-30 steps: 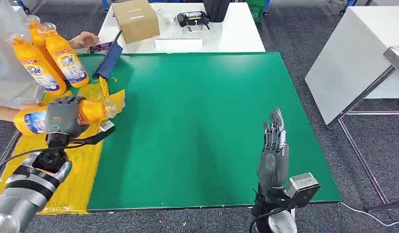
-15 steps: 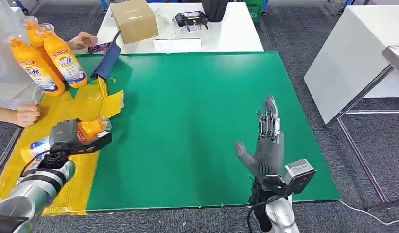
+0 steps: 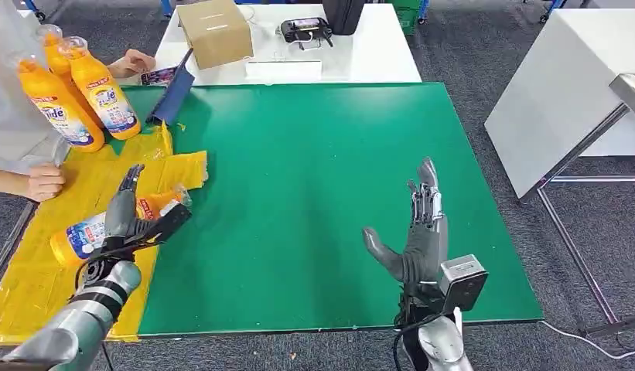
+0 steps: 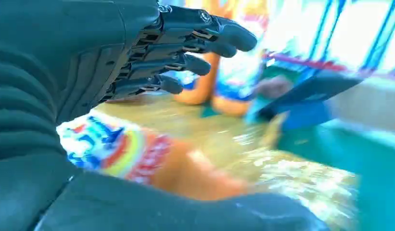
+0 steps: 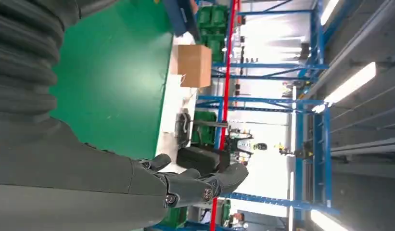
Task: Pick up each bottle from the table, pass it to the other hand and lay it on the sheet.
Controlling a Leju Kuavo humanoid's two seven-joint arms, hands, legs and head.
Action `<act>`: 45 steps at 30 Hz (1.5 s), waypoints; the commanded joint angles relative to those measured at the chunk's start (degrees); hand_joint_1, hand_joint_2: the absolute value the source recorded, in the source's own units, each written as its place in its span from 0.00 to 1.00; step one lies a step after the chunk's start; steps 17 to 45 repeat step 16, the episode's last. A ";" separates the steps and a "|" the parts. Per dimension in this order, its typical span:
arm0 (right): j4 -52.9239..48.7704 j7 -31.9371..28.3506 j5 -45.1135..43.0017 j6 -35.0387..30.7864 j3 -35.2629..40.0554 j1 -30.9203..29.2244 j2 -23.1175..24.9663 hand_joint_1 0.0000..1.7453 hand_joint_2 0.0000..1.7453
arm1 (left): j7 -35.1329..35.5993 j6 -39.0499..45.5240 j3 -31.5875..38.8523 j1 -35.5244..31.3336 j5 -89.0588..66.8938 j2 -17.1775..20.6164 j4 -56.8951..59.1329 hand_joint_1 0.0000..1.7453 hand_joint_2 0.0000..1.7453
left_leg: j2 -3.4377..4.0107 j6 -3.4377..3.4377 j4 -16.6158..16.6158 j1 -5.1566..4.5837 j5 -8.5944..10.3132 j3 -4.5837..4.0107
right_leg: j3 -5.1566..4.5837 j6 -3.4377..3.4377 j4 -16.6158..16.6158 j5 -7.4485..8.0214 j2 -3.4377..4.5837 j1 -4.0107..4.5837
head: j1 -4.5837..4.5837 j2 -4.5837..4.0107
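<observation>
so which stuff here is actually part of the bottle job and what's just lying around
Part of the job:
lying orange bottle
yellow sheet
left hand, open beside that bottle
right hand, open
three orange bottles standing at the back left

Just lying about:
cardboard box
black device
blue folder

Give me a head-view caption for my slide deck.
Left hand open beside an orange bottle lying on the yellow sheet; right hand open above the table.
</observation>
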 commanded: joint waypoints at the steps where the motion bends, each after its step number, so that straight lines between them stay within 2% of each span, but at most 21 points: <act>1: -0.84 0.11 1.88 -1.23 -2.53 3.95 -1.62 0.00 1.00 | -1.85 -1.60 -1.11 19.66 6.84 -4.73 -46.17 0.00 0.00 | -0.15 -0.07 0.02 0.09 -0.19 0.22 | 0.29 -0.07 -0.06 -0.16 0.17 0.04 | 0.00 0.00; 4: -2.14 -0.42 4.47 -2.80 -2.86 5.89 -1.67 0.00 1.00 | -11.03 -0.97 -0.72 27.62 22.50 -6.82 -61.07 0.00 0.00 | -0.07 -0.10 0.04 0.08 -0.27 0.15 | 0.16 -0.07 -0.04 -0.18 0.23 0.05 | 0.02 0.00; 5: -2.22 -0.60 5.29 -3.28 -2.86 6.18 -1.78 0.00 1.00 | -11.51 -3.43 -1.72 29.18 26.08 -6.89 -63.73 0.00 1.00 | -0.02 -0.09 0.02 0.06 -0.17 -0.02 | -0.03 -0.04 -0.04 -0.08 0.17 0.05 | 0.00 0.00; 6: -2.66 -0.65 6.86 -3.94 -2.68 7.03 -2.04 0.00 1.00 | -12.23 -9.25 -3.08 32.43 31.36 -6.32 -67.11 0.00 1.00 | -0.03 -0.14 0.10 0.11 -0.42 0.26 | 0.26 -0.08 -0.02 -0.29 0.35 0.06 | -0.02 0.00; 9: -4.08 -0.14 8.30 -3.76 -2.53 10.13 -3.53 0.00 1.00 | -12.65 -18.16 -5.77 39.26 37.52 -6.83 -69.07 0.00 1.00 | 0.10 -0.16 -0.03 0.03 -0.35 0.09 | 0.03 0.12 -0.08 -0.20 0.29 0.00 | -0.02 0.00; 11: -4.42 -0.34 8.39 -3.67 -2.65 10.89 -3.72 0.00 1.00 | -14.13 -17.83 -6.26 40.42 37.08 -7.47 -68.42 0.00 1.00 | 0.02 -0.18 -0.04 0.07 -0.45 0.30 | 0.28 0.07 -0.12 -0.38 0.30 0.02 | -0.02 0.00; 15: -4.23 -0.39 8.41 -3.61 -2.72 10.53 -3.53 0.00 1.00 | -14.40 -17.63 -5.87 39.29 37.29 -7.46 -67.41 0.00 1.00 | -0.07 -0.11 0.01 0.09 -0.41 0.05 | 0.09 0.16 -0.09 -0.42 0.17 0.05 | 0.04 0.00; 45: -4.23 -0.39 8.41 -3.61 -2.72 10.53 -3.53 0.00 1.00 | -14.40 -17.63 -5.87 39.29 37.29 -7.46 -67.41 0.00 1.00 | -0.10 -0.14 0.04 0.11 -0.49 0.20 | 0.25 0.13 -0.06 -0.50 0.25 0.06 | 0.00 0.00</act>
